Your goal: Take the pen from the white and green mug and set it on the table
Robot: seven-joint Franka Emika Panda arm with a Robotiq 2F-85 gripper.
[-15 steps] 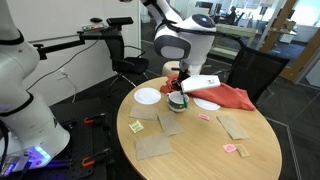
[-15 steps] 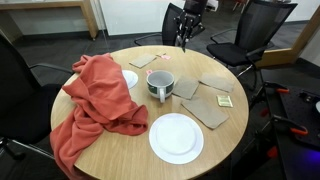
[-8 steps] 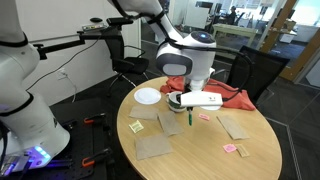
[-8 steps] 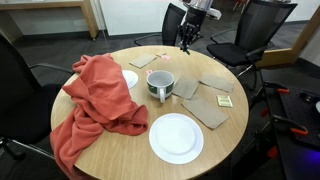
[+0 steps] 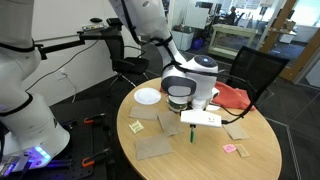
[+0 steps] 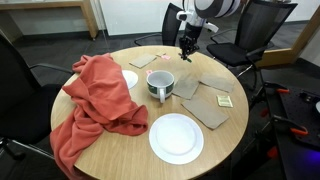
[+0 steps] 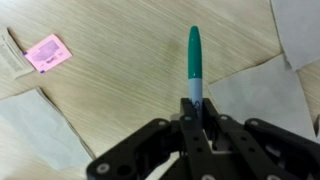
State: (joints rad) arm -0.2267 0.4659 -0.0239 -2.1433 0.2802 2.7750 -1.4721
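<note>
My gripper (image 7: 197, 112) is shut on the pen (image 7: 194, 58), a thin stick with a dark green cap and a light blue barrel, and holds it with the capped end pointing down over the tan wooden table (image 7: 110, 75). In an exterior view the pen (image 5: 190, 129) hangs below the gripper (image 5: 191, 120), just above the table (image 5: 200, 160). The white and green mug (image 6: 161, 85) stands near the table's middle, apart from the gripper (image 6: 185, 47), which hovers at the far edge. The arm partly hides the mug in the other exterior view.
A red cloth (image 6: 95, 100) drapes over one side of the table. A large white plate (image 6: 176, 137) and a small white plate (image 5: 148, 96) lie on it. Several tan mats (image 6: 210, 108) and a pink note (image 7: 47, 50) lie near the pen. Chairs ring the table.
The arm has carried the pen away from the mug, across the table and downward. The gripper has stayed shut on the pen.
</note>
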